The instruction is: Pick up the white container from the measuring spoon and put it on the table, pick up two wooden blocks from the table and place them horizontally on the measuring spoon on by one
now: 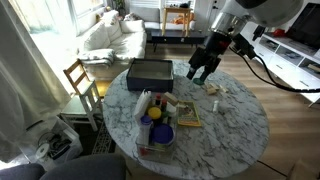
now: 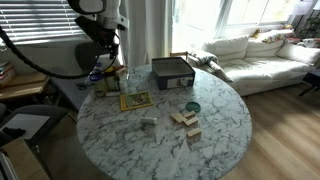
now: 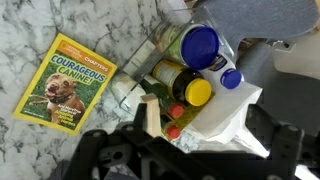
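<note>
Two fingers on the gripper [image 1: 202,72] are spread about as wide as they go with nothing in them; it's just hanging in the air above the table [image 2: 225,130]. The wrist view looks straight down on the pile of colourful bottles [image 3: 200,60], blue caps and a yellow cap, with a yellow dog book [image 3: 65,82] lying flat just beside the pile. All that clutter sits by one edge of the round marble top. The black box [image 2: 172,70] is at the edge nearest the white sofa [image 2: 260,50]. The wooden blocks [image 2: 186,122] lie in a loose little bunch out on the open marble, well apart from the gripper, near the middle of the table. Just beside them, on the box side, is the measuring spoon [image 2: 192,106], a small greenish round thing as far as I can make out. Whether anything sits on it, no idea, too small. One more small pale bit [image 2: 149,121] lies alone near the book, out towards the table edge. Honestly can't tell whether that's the white container or another block.
</note>
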You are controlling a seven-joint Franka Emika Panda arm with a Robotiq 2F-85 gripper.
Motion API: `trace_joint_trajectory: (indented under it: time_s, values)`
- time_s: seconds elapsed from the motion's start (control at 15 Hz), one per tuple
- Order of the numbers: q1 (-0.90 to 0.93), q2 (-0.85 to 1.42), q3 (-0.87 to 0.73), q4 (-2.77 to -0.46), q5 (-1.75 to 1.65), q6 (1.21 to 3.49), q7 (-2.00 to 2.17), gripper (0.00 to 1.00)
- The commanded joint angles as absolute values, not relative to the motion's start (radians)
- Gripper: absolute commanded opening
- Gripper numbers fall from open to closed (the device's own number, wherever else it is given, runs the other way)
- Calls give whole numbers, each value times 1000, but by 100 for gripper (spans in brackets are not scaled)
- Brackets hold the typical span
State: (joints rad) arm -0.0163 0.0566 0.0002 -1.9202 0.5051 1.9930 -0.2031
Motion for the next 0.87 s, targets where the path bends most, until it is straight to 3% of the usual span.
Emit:
trace_joint_trajectory:
  time_s: [0.0,0.8]
  values:
    - [-32,-4,-10,-1990,554,1986,-262,100]
    - [-41,-21,-35,-1994,587,1995,-223,100]
